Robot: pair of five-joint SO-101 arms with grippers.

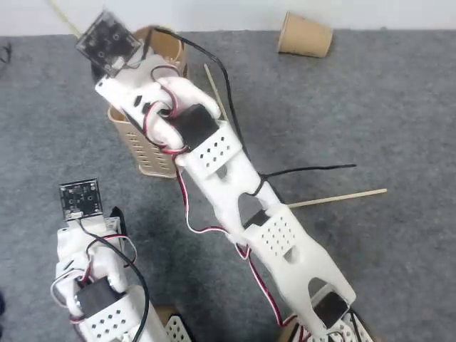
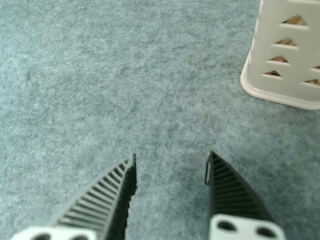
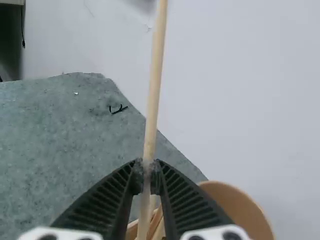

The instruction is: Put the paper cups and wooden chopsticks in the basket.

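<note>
**Depositing a chopstick.** The right gripper is shown clamped shut on a thin, pale wooden chopstick, held above the beige perforated plastic basket. A brown paper cup is already lodged in the basket. The left gripper is held partly open and empty over the grey carpeted table, near the basket. Release over the basket opening is judged to be called for next. A second brown paper cup and a second wooden chopstick lie on the carpet, well apart from the basket.
</note>
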